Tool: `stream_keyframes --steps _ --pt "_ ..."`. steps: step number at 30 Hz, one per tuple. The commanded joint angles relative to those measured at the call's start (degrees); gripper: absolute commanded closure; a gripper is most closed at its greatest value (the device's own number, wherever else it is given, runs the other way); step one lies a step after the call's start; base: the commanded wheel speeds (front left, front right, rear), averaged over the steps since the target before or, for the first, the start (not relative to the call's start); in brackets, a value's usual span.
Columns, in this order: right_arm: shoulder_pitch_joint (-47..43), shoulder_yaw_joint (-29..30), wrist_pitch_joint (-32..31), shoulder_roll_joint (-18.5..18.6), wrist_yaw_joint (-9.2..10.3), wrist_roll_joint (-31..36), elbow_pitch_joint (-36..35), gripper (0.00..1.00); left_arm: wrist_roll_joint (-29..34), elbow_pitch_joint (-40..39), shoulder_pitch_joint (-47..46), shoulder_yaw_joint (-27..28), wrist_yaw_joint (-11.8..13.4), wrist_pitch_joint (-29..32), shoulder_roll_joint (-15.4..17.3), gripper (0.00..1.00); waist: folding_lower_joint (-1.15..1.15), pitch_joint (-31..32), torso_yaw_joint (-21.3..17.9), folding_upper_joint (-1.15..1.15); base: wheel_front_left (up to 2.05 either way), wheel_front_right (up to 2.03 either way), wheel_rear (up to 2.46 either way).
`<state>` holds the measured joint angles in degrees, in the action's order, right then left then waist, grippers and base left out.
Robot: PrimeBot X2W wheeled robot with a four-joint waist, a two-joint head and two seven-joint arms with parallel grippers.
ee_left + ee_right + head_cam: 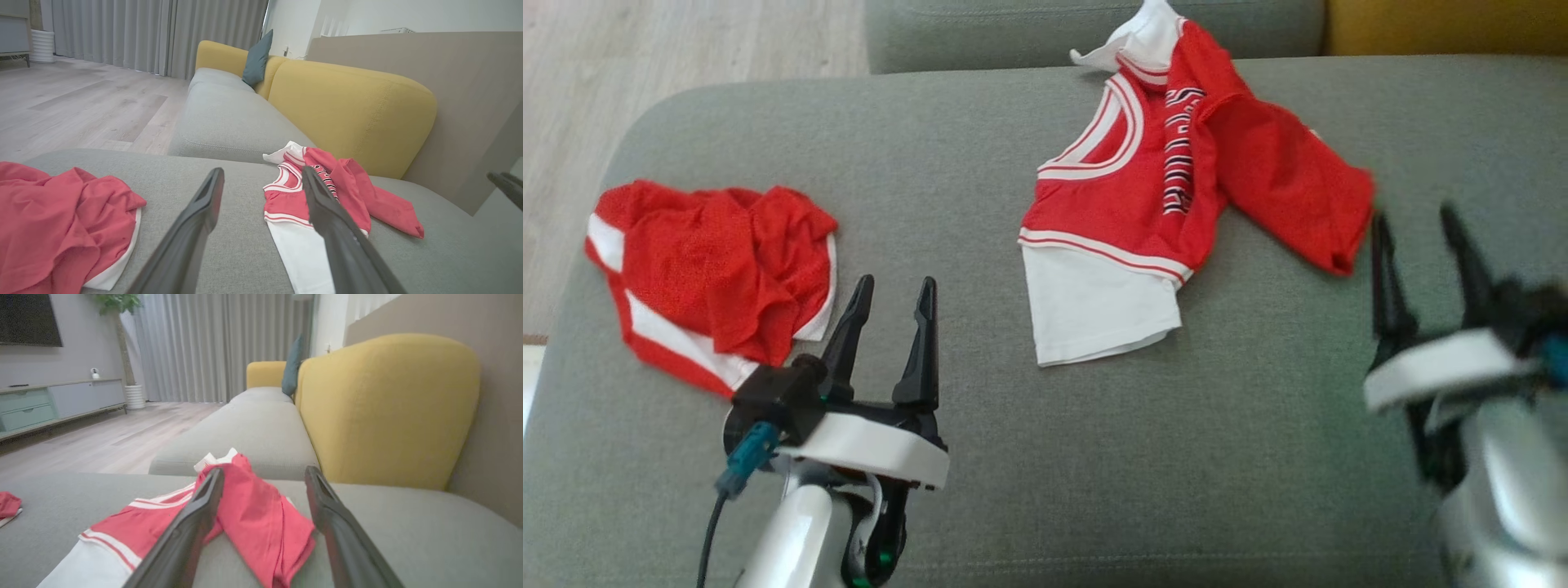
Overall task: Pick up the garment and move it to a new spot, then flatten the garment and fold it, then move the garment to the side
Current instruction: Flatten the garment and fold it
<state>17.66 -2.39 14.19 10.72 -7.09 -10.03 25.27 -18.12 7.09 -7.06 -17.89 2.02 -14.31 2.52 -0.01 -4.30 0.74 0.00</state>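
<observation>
A red and white jersey garment (1143,204) with a white under-layer lies crumpled, partly folded over itself, at the middle back of the grey seat cushion (1094,457). A second red garment with white trim (711,261) sits bunched at the cushion's left. My left gripper (896,283) hovers open and empty just right of that bunched garment, fingers pointing away from me. My right gripper (1413,215) is open and empty beside the jersey's right sleeve end. The left wrist view has the left gripper (261,170) between both garments (282,200) (61,212). The right gripper (264,470) is beside the jersey's red sleeve (253,514).
A yellow backrest (355,110) rises behind the cushion on the right. Another grey seat (1013,33) continues beyond the jersey, with a teal pillow (256,59) on it. Wooden floor (645,49) drops away past the cushion's left edge.
</observation>
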Motion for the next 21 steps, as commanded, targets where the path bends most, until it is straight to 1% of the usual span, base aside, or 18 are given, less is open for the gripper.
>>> stream_keyframes --steps 1,2,3,4,10,15,18,21 --pt "1.17 -1.09 0.32 -0.32 -0.4 0.33 -2.1 0.0 0.65 -2.25 -1.47 1.69 0.16 -0.69 0.36 0.0 0.01 0.01 -0.26 0.0 0.0 0.0 0.0" --pt "-2.62 0.68 -0.31 -3.02 -0.4 1.95 -4.41 0.0 0.61 -2.19 -1.27 1.48 0.07 -0.69 0.36 0.0 0.01 -0.29 -0.47 0.0 0.0 0.0 0.0" --pt "-2.62 0.68 -0.31 -3.02 -0.4 1.95 -4.41 0.0 0.61 -2.19 -1.27 1.48 0.07 -0.69 0.36 0.0 0.01 -0.29 -0.47 0.0 0.0 0.0 0.0" --pt "-5.1 2.14 -1.02 -4.72 -0.4 3.15 -6.2 0.0 0.65 -2.05 -1.24 1.24 -0.07 -0.69 0.36 0.0 0.01 -0.62 -0.56 0.0 0.0 0.0 0.0" --pt "-6.32 4.04 -2.82 -6.44 -0.4 4.67 -9.45 0.0 0.69 -2.01 -1.7 0.73 -0.33 -0.69 0.36 0.0 0.01 -2.0 0.06 0.0 0.0 0.0 0.0" --pt "-3.2 6.15 -5.34 -6.31 -0.4 5.0 -11.09 0.0 0.58 -1.77 -2.94 -0.2 -0.66 -0.69 0.36 0.0 0.01 -4.43 2.29 0.0 0.0 0.0 0.0" --pt "0.37 7.02 -7.41 -4.93 -0.4 5.64 -10.89 0.0 0.37 -1.73 -3.7 -0.79 -0.57 -0.69 0.36 0.0 0.01 -6.32 4.06 0.0 0.0 0.0 0.0" --pt "5.11 7.99 -10.07 -3.4 -0.4 5.85 -9.05 0.0 0.21 -1.64 -4.38 -1.23 -0.52 -0.69 0.36 0.0 0.01 -8.23 5.92 0.0 0.0 0.0 0.0"
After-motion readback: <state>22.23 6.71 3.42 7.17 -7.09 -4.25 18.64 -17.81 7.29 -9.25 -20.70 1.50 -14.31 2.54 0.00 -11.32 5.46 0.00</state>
